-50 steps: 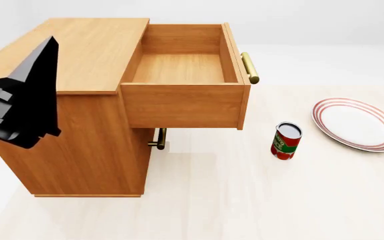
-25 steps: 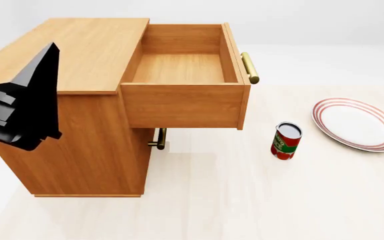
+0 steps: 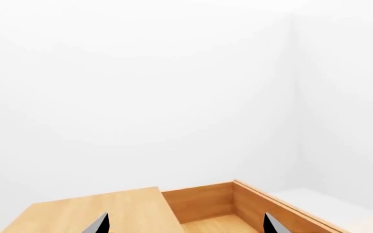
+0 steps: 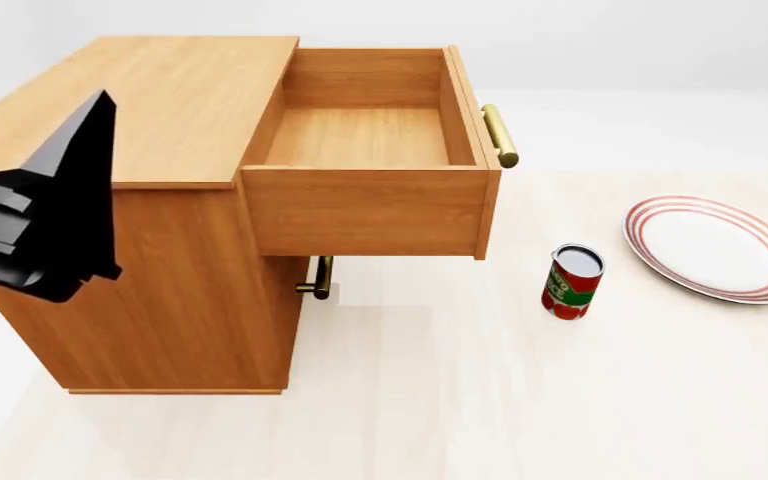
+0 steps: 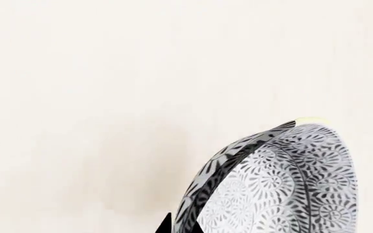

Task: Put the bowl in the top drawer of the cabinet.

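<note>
Top drawer [image 4: 364, 140] of the wooden cabinet [image 4: 157, 250] pulled fully out, hollow and bare inside, brass bar handle [image 4: 499, 135] on its front face. Lower drawer shut beneath it, only its small brass handle [image 4: 317, 277] showing under the open box. Red-labelled tin can [image 4: 572, 282] upright on the pale floor beside the cabinet, off the open drawer's front corner. Red-rimmed white plate [image 4: 715, 247] flat on the floor beyond the can, well apart from the cabinet.

Left gripper [image 4: 37, 215] raised beside the cabinet's flat top, on the side away from the can; two dark fingertips [image 3: 99, 224] spread apart in the left wrist view, nothing between them, cabinet top and drawer interior [image 3: 219, 216] visible past them.

Speckled bowl [image 5: 277, 184] seen only in the right wrist view, tipped on edge against the pale floor, white, dark-patterned inside facing the camera, a sliver of pale rim at its far edge. Right gripper [image 5: 173, 225] visible only as a dark tip touching the bowl's rim; cannot tell whether pinching or spread. Bowl's place relative to the cabinet not shown.
</note>
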